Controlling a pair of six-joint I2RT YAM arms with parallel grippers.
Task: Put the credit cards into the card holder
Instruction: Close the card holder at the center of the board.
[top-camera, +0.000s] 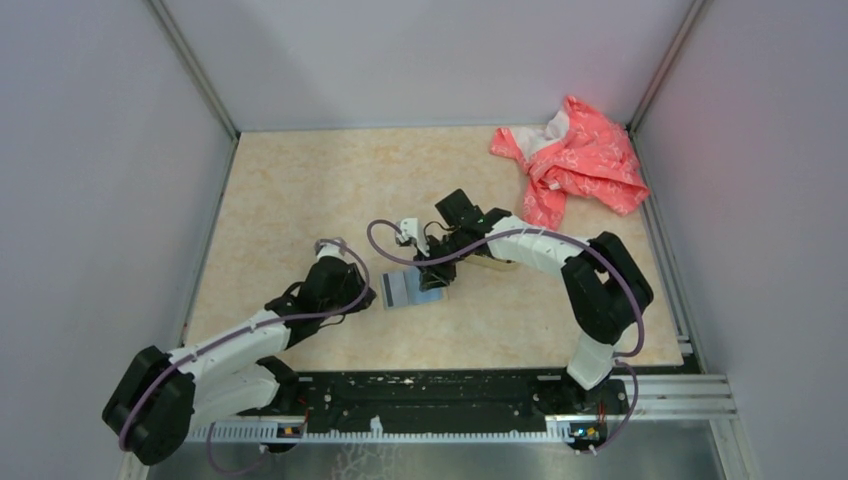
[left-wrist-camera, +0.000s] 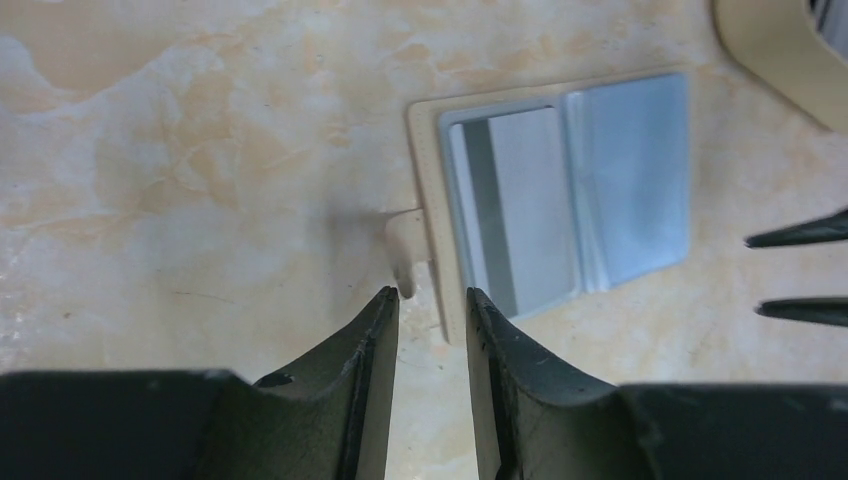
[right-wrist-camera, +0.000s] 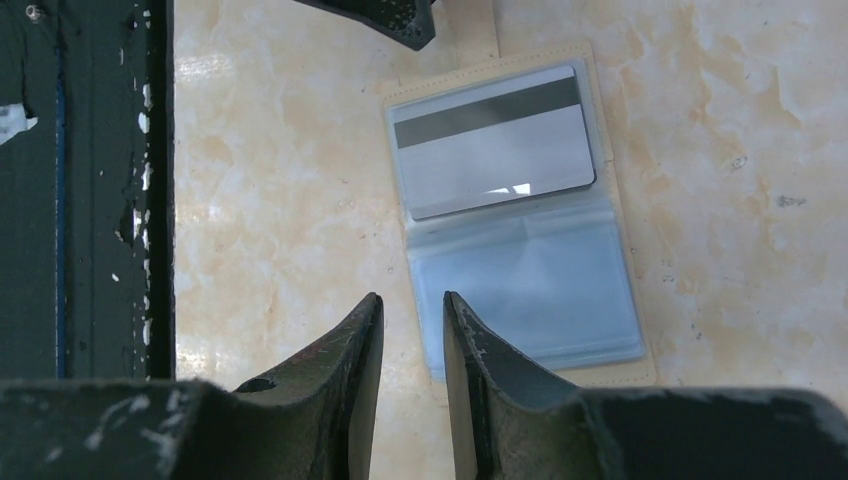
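The card holder (right-wrist-camera: 530, 290) lies open and flat on the table (right-wrist-camera: 300, 200), between the two grippers.

The left gripper (left-wrist-camera: 432, 298) has its fingers a little apart. The holder's pale edge runs right into the gap between them. They hang over it and do not pinch it yet. The little tab (left-wrist-camera: 405, 245) pokes out just in front of one fingertip and seems to touch it. Past these fingers, a grey card (left-wrist-camera: 525, 200) with a dark stripe sits in the nearer clear pocket. The farther pocket looks cloudy, so I cannot tell what is in it.

The right gripper (right-wrist-camera: 412, 300) also has its fingers a little apart, with the holder's edge partly between them. The holder starts just in front of them and to one side. One fingertip covers its corner.

A dark scratched block (right-wrist-camera: 80, 180) beside these fingers is cut off and hard to name. Only a corner of a tan dish (left-wrist-camera: 775, 50) shows.
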